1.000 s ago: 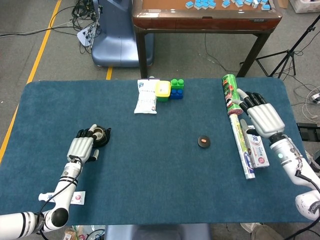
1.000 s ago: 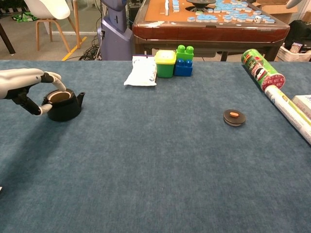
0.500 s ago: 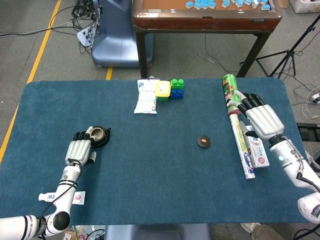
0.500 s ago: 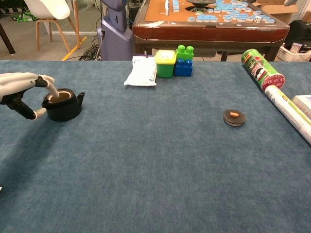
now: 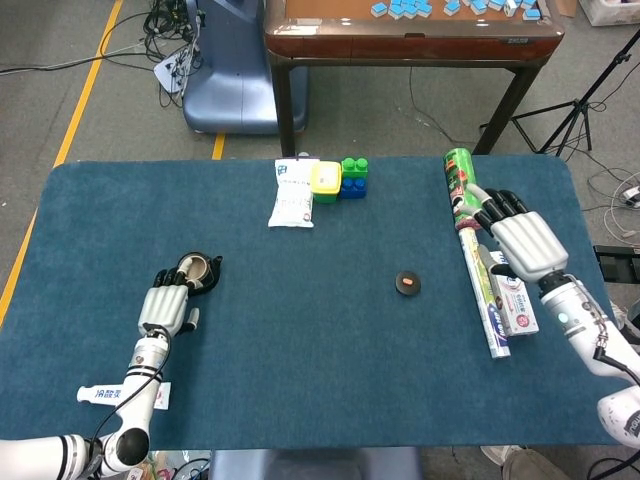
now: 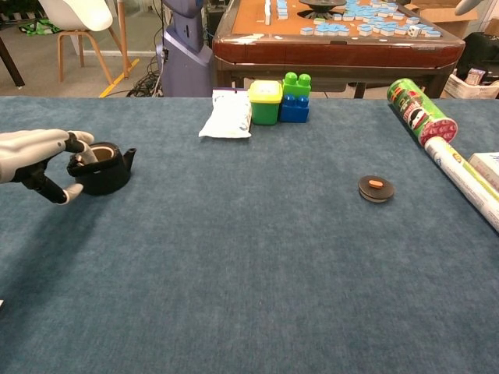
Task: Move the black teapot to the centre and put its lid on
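The black teapot point(image 5: 203, 272) point(image 6: 107, 168) stands lidless at the table's left side, spout pointing right. My left hand point(image 5: 169, 306) point(image 6: 33, 158) is just to its left. One fingertip reaches over the rim and the thumb lies beside the pot's left wall, fingers spread. The pot stays on the cloth. Its round black lid point(image 5: 407, 283) point(image 6: 376, 188), with an orange knob, lies right of centre. My right hand point(image 5: 526, 245) is held up at the right edge with fingers out, holding nothing.
At the back stand a white packet point(image 5: 292, 193), a yellow cup point(image 5: 325, 181) and green and blue blocks point(image 5: 353, 178). A green can point(image 5: 460, 180), a long roll point(image 5: 483, 300) and a toothpaste box point(image 5: 515, 298) lie by the right hand. A small sachet point(image 5: 104, 393) lies front left.
My left hand has barely moved, one fingertip still reaching over the teapot's rim. The teapot, the lid and the right hand have stayed put.
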{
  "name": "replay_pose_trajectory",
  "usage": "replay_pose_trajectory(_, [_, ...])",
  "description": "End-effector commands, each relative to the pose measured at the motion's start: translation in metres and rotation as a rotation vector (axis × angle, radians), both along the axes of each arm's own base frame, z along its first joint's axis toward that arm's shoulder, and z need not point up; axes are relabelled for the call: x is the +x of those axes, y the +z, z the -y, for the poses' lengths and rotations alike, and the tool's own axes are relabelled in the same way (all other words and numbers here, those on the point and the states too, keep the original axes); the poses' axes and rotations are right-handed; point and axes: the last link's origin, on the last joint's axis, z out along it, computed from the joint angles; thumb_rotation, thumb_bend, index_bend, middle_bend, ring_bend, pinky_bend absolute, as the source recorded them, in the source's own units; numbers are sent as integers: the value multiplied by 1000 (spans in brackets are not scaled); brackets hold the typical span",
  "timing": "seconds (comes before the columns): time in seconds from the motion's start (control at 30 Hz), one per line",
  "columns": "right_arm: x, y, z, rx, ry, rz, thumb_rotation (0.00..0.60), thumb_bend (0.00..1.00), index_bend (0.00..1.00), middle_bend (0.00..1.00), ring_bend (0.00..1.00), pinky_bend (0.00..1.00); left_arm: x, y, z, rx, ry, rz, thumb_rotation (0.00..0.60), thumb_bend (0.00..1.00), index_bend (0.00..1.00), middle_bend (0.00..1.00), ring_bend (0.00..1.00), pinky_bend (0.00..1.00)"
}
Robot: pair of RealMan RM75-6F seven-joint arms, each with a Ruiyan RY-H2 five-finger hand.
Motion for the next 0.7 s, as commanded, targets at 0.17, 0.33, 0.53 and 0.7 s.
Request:
replay_pose_trajectory(0.17, [-5,3,-1,-3,-9,0,600,522,159,0,0,0,4,-8,-5,15,-16,2,600,452,327,0,0,0])
replay_pose_trajectory(0.33, [-9,5,1,-5,-19,2,600,521,159,0,0,0,7,-13,-10,21,-24,9,600,452,350,0,0,0])
replay_pose_trajectory(0.53, [-11,5,5,-3,-22,3,600,521,159,0,0,0,13,-20,-15,18,-38,10,600,452,380,0,0,0])
replay_pose_trajectory(0.7, [-12,3,9,3,-23,5,600,522,159,0,0,0,16,-24,-18,36,-50,6,600,452,438,0,0,0])
